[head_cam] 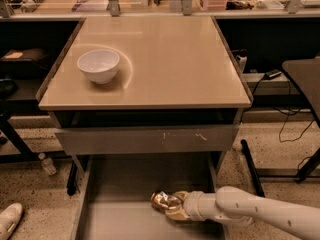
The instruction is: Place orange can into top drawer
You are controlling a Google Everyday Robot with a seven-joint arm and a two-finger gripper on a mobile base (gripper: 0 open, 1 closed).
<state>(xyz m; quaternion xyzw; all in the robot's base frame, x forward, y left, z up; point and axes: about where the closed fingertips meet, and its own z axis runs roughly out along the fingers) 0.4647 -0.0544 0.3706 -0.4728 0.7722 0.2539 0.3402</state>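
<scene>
The orange can (162, 200) is shiny orange-gold and lies on its side low over the floor of the lower drawer (120, 194). That drawer is the wide grey tray pulled out below the cabinet. My gripper (170, 207) reaches in from the lower right on a white arm (250, 215) and is opening at the can, over the right half of the drawer floor. I cannot tell whether the can touches the floor.
A white bowl (98, 65) stands at the left of the beige cabinet top (170, 59). A closed grey drawer front (150, 139) sits just above the open tray. A dark table (305, 79) and cables stand to the right. A white shoe (9, 220) lies at the lower left.
</scene>
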